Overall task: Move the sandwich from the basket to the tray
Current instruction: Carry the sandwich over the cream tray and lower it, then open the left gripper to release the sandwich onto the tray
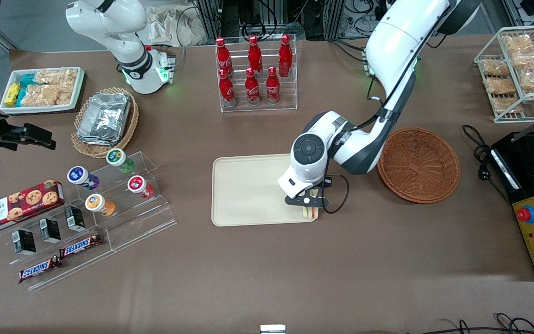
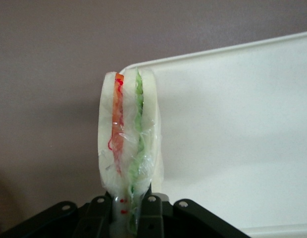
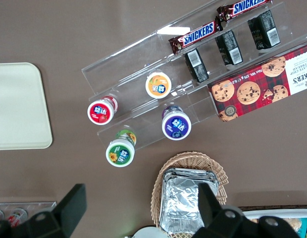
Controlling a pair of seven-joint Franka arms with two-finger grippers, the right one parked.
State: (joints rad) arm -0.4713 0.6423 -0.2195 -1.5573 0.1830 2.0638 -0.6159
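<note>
Close-up, fingers (image 2: 152, 210) clamping sandwich (image 2: 127, 144).

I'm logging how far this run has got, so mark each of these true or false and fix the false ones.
1. The gripper is shut on the sandwich. True.
2. The sandwich lies in the basket. False: the basket holds nothing; the sandwich is in the gripper, over the tray.
3. The gripper is at the tray's corner that is nearest the front camera, on the basket's side. True.
4. The sandwich is held flat, one bread face up. False: it stands on edge, its orange-red and green filling layers showing between the pale bread slices.
5. Other food already lies on the tray. False: the bare parts of the tray show nothing on them.
</note>
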